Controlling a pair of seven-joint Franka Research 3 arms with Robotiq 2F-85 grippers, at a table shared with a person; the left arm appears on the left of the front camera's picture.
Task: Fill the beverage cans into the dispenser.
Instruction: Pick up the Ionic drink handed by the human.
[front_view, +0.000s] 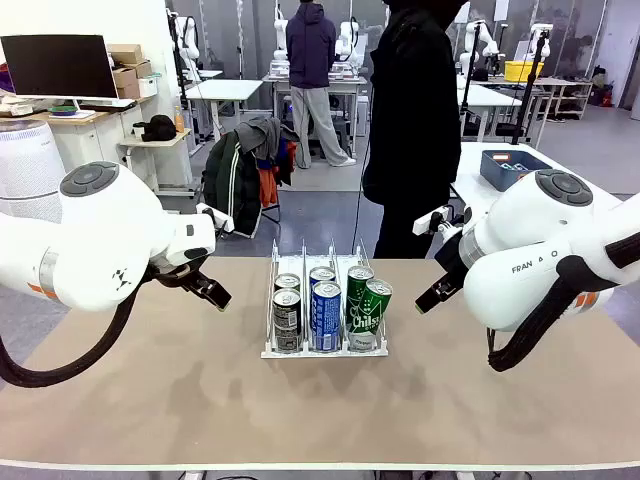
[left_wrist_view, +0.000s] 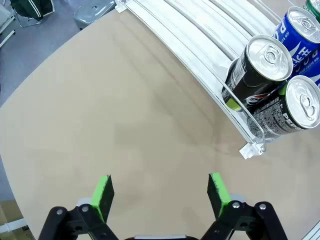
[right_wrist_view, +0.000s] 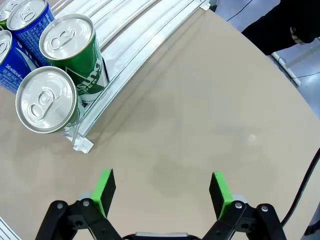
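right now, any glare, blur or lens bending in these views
Front view: even light, soft shadows on the tan tabletop. Left wrist view: wide-angle lens bends the rails of the clear plastic dispenser; sheen atop the slim black silver-topped can. Right wrist view: table edge curves likewise; sheen atop the slim green silver-topped can.

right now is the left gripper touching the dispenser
Apart. In the left wrist view the left gripper has its green pads open, with bare table between them and the dispenser corner.
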